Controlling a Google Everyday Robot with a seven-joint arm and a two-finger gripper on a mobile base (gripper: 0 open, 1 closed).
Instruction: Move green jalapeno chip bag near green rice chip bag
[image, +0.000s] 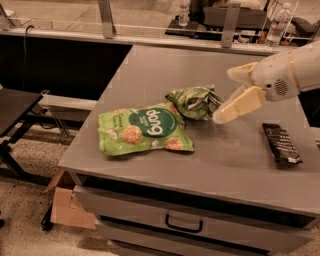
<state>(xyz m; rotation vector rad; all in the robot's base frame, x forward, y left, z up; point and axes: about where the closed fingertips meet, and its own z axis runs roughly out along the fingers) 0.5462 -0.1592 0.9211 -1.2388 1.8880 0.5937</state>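
The green jalapeno chip bag (194, 101), small and wrinkly, lies on the grey table (235, 160). It touches the top right corner of the green rice chip bag (145, 129). That bag is large and flat, with a dark green circle and white lettering. My gripper (223, 96) is just right of the jalapeno bag. It is open and empty, with one cream finger (242, 72) above and one finger (239, 104) below. The lower fingertip is close to the bag's right edge.
A dark snack bar (281, 144) lies on the table at the right. Water bottles (277, 24) stand on the far counter. The table has drawers below its front edge (182, 224). A cardboard box (67, 205) sits on the floor at the left.
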